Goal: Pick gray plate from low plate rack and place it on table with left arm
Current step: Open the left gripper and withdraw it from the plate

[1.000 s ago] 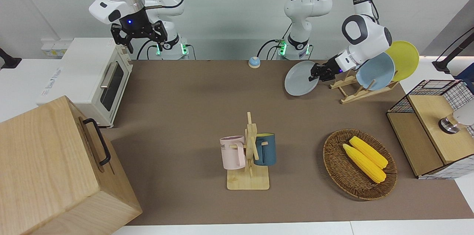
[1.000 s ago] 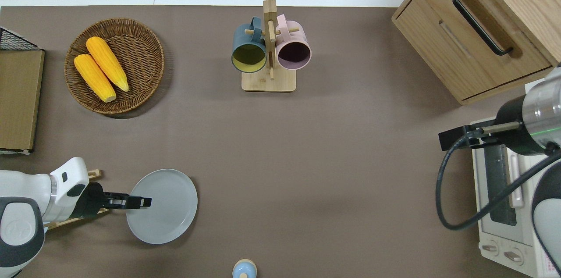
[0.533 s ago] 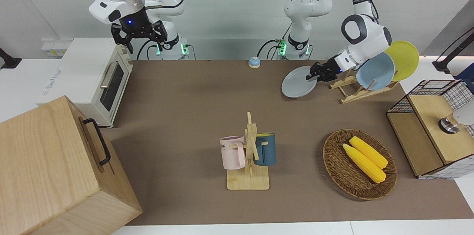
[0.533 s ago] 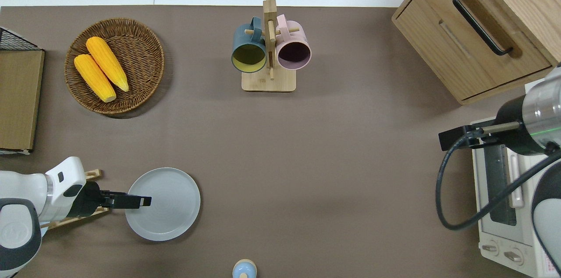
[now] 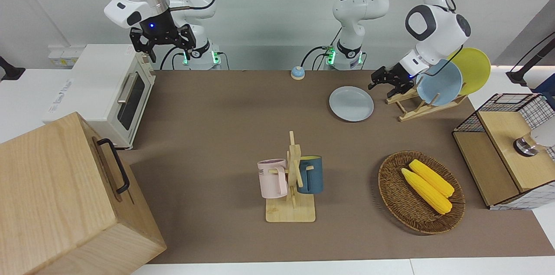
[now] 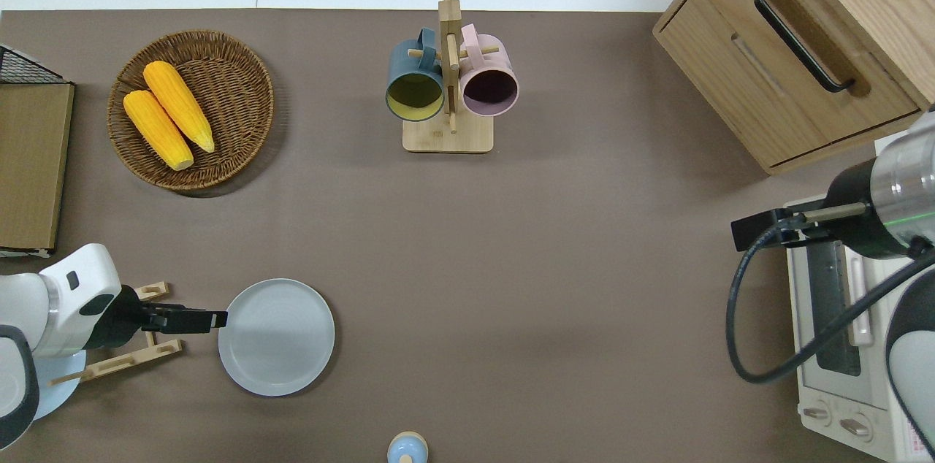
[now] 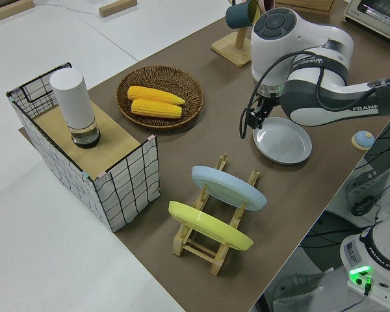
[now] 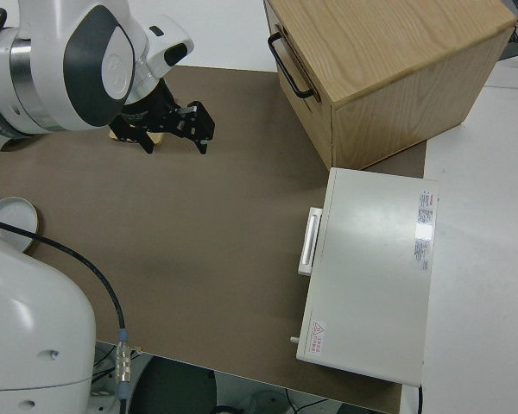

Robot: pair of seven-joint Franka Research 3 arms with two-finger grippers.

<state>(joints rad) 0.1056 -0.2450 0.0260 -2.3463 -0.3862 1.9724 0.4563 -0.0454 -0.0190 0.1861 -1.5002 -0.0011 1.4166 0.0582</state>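
The gray plate [image 5: 351,103] lies flat on the brown table [image 5: 225,127], beside the low plate rack [image 5: 412,108], toward the right arm's end from it. It also shows in the overhead view [image 6: 276,337] and the left side view [image 7: 283,140]. My left gripper [image 5: 384,83] is open and empty, raised over the gap between the rack [image 6: 124,361] and the plate's rim; the overhead view [image 6: 218,318] shows its tips just short of the plate. The rack holds a light blue plate [image 5: 440,83] and a yellow plate [image 5: 475,69]. My right gripper [image 5: 162,46] is open, its arm parked.
A mug tree [image 5: 291,179] with a pink and a blue mug stands mid-table. A wicker basket [image 5: 392,205] holds two corn cobs. A wire crate [image 5: 507,153] is at the left arm's end; a toaster oven [image 5: 108,88] and wooden cabinet [image 5: 65,197] at the other. A small blue bell [image 5: 297,73] sits near the robots.
The left gripper lowered the tilted gray plate flat onto the table, let go of its rim, and drew back and up toward the rack. The right arm has not moved.
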